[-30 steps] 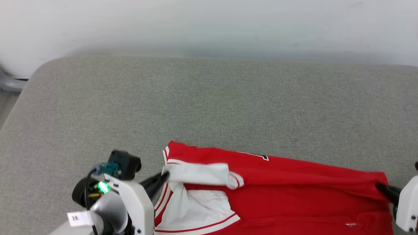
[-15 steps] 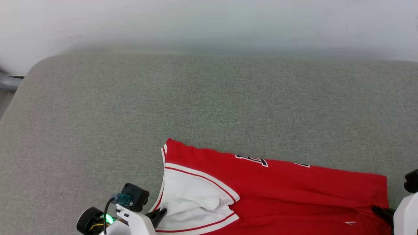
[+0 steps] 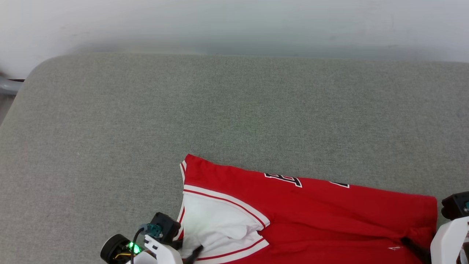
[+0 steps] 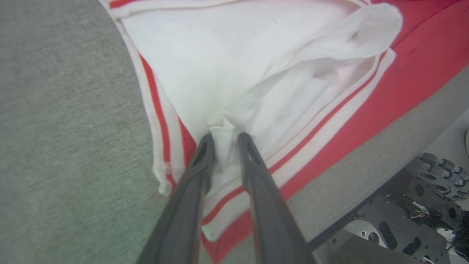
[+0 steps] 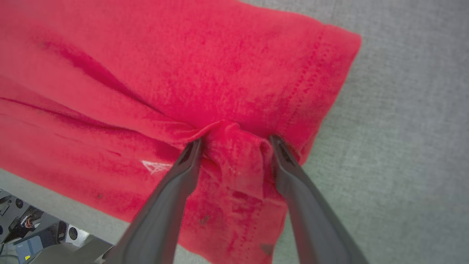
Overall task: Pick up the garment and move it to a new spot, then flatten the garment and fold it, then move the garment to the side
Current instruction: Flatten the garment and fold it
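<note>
Bottom left, the left gripper (image 4: 224,141) pinches a white sleeve fold of the red jersey-style T-shirt (image 3: 329,212); bottom right, the right gripper (image 5: 234,143) opens around its bunched red hem. The shirt lies along the frame's lower edge on the grey woven cushion (image 3: 234,110).

Grey-green woven fabric surface (image 3: 234,110) spans most of the head view: flat, rounded corner at far left, same speckled weave also in both wrist views. Plain white wall (image 3: 234,22) runs behind its far edge, with a blurred shadow band where they meet. Grey curved object (image 3: 6,87) at left edge beside that corner, cut off, can't tell what it is.
</note>
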